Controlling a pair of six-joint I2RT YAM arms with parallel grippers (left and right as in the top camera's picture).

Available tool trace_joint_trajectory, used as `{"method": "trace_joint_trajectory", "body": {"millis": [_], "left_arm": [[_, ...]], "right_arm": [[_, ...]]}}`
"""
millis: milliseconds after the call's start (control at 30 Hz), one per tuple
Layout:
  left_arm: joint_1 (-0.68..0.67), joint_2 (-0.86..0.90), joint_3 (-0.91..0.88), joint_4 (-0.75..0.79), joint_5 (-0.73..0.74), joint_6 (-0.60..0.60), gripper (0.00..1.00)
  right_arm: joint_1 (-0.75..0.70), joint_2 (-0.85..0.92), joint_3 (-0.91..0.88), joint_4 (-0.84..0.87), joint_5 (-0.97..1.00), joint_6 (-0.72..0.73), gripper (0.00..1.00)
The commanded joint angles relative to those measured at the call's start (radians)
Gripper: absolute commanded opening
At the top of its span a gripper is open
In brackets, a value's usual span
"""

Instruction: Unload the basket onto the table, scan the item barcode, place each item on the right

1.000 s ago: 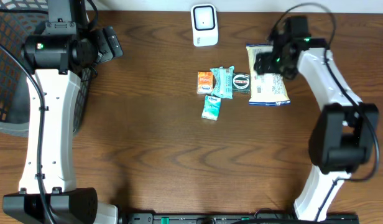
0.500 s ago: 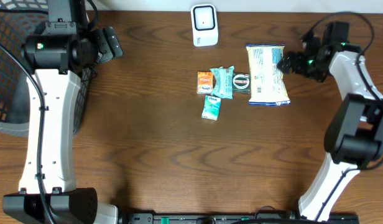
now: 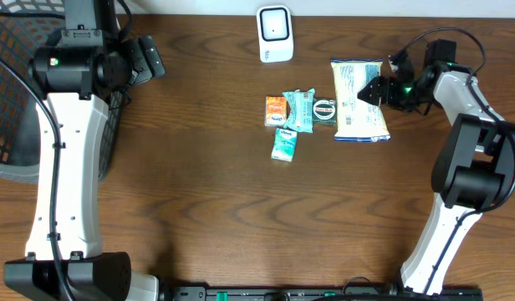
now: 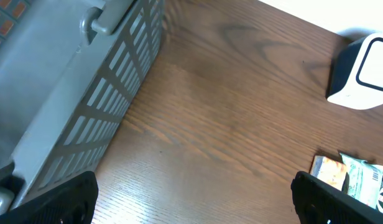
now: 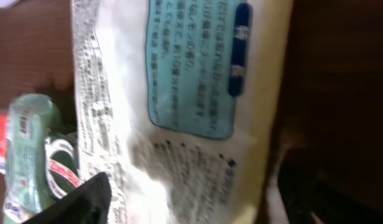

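Fingertips [image 4: 59, 200] of the left gripper [image 4: 198, 202] stand spread as wide as they go with nothing between them, hanging at 10 o'clock beside the grey mesh basket [image 3: 7, 92]. At 2 o'clock the right gripper [image 3: 375, 89] hovers at the 3 o'clock edge of the white crinkled snack bag with a pale blue label [image 3: 354, 109], jaws well apart and gripping nothing; the bag lies flat. Just beside it toward 9 o'clock sit a dark green packet with a round label, a teal foil packet [image 3: 299, 109] and an orange packet [image 3: 276, 110], with a smaller teal packet [image 3: 284, 144] at their 6 o'clock. The white boxy barcode scanner [image 3: 275, 33] stands at 12 o'clock. Everything rests on a dark brown wood-grain table [image 3: 199, 209], a pale strip running along its far edge.
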Motion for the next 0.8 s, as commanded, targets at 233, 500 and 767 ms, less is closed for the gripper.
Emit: {"method": "trace_joint_trajectory", "body": {"millis": [233, 500, 767], "left_arm": [[-0.001, 0.000, 0.003, -0.003, -0.016, -0.002, 0.98], [-0.001, 0.000, 0.003, -0.003, -0.016, -0.002, 0.98], [-0.001, 0.000, 0.003, -0.003, -0.016, -0.002, 0.98]], "right_arm": [[0.068, 0.116, -0.024, -0.027, 0.055, 0.060, 0.01], [0.035, 0.054, 0.011, -0.026, -0.222, 0.130, 0.01], [0.027, -0.153, 0.024, 0.072, -0.434, 0.182, 0.01]]}}
